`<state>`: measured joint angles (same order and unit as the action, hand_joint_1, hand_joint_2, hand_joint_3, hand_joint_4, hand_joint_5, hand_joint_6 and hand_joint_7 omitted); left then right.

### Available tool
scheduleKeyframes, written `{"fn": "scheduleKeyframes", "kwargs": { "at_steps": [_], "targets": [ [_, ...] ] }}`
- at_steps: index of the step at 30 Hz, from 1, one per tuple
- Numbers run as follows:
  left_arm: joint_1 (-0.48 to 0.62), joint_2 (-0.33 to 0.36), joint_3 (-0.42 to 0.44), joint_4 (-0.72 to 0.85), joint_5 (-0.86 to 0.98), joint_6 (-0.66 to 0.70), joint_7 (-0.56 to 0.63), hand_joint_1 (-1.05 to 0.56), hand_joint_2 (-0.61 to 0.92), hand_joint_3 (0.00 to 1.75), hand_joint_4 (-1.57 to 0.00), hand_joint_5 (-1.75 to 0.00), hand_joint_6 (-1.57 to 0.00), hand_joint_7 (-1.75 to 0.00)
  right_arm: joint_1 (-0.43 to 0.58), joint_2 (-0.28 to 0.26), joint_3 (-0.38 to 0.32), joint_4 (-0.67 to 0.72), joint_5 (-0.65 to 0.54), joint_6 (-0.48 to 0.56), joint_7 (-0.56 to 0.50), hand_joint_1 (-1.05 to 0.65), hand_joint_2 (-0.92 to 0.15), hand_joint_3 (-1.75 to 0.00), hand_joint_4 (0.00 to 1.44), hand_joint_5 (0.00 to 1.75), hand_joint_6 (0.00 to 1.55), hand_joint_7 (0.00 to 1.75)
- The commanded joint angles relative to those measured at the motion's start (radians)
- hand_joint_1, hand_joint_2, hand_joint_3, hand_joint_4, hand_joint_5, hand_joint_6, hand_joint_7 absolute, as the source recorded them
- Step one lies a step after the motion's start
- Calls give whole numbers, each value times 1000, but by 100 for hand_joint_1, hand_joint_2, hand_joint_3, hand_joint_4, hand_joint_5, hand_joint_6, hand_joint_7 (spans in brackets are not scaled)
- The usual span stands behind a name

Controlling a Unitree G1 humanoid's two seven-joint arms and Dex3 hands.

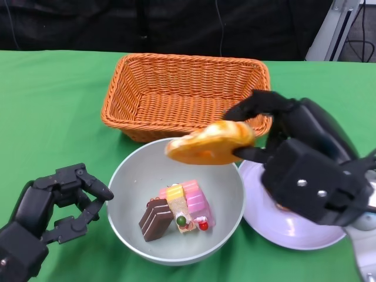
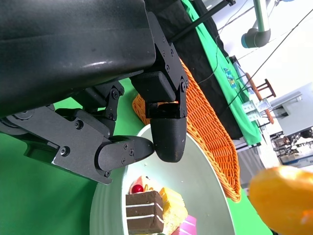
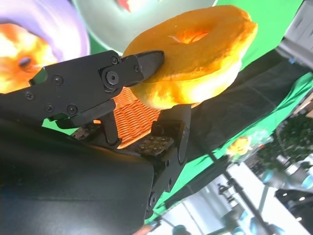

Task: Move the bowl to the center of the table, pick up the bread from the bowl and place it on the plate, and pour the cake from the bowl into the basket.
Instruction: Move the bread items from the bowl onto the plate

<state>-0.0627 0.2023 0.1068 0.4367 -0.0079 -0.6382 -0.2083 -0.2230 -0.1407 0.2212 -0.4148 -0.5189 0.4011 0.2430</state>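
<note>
My right hand [image 1: 305, 164] pinches the orange ring-shaped bread [image 1: 211, 143] and holds it in the air over the far rim of the pale bowl [image 1: 132, 188]. The right wrist view shows the bread [image 3: 195, 54] clamped between thumb and finger of that hand [image 3: 98, 98]. Cake pieces [image 1: 176, 211], brown, pink and yellow, lie in the bowl. The lavender plate [image 1: 294, 232] sits right of the bowl, partly under my right hand. Behind the bowl stands the orange wicker basket [image 1: 182, 88]. My left hand [image 1: 53, 211] lies just left of the bowl, fingers curved and nearly closed, holding nothing.
Green cloth [image 1: 53, 106] covers the table, with a black backdrop beyond its far edge. The bowl, plate and basket stand close together. In the left wrist view my left hand [image 2: 122, 137] is beside the bowl [image 2: 205, 181], with the cake [image 2: 146, 210] inside and the basket [image 2: 210, 127] past it.
</note>
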Motion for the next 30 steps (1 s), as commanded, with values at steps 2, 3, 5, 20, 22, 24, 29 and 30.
{"fn": "scheduleKeyframes", "kwargs": {
  "at_steps": [2, 3, 5, 20, 22, 24, 29, 30],
  "targets": [
    [-8, 18, 9, 6, -9, 8, 3, -13, 71, 69, -82, -140, -84, -114, 38, -29, -63, -82, 26, 52, 22, -28, -92, -6, 88, 121, 70, 89],
    [-9, 19, 9, 9, -7, 6, 4, -13, 71, 69, -82, -140, -84, -114, 45, -31, -72, -95, 30, 63, 25, -29, -92, -6, 88, 118, 70, 88],
    [-11, 19, 9, 10, -6, 4, 4, -13, 71, 69, -82, -140, -84, -114, 56, -38, -89, -120, 33, 88, 35, -30, -92, -7, 88, 114, 71, 86],
    [-15, 27, 12, 14, -11, 7, 1, -12, 70, 70, -83, -139, -85, -111, 187, -109, -211, -141, 130, 113, 49, -23, -92, -6, 84, 126, 70, 93],
    [-17, 29, 12, 17, -10, 3, 2, -11, 70, 70, -83, -139, -85, -112, 206, -114, -232, -142, 146, 131, 55, -22, -92, -7, 83, 126, 69, 94],
    [-17, 30, 13, 14, -9, 6, 2, -12, 70, 70, -83, -139, -85, -111, 223, -122, -247, -140, 159, 141, 60, -22, -92, -9, 83, 127, 68, 94],
    [-18, 31, 13, 21, -14, 3, -3, -11, 70, 70, -82, -139, -85, -110, 250, -147, -275, -112, 184, 171, 68, -21, -92, -10, 81, 127, 67, 94],
    [-19, 32, 13, 24, -11, -1, -1, -11, 70, 70, -82, -139, -85, -110, 253, -155, -276, -107, 185, 178, 71, -21, -92, -11, 80, 127, 66, 94]
  ]
}}
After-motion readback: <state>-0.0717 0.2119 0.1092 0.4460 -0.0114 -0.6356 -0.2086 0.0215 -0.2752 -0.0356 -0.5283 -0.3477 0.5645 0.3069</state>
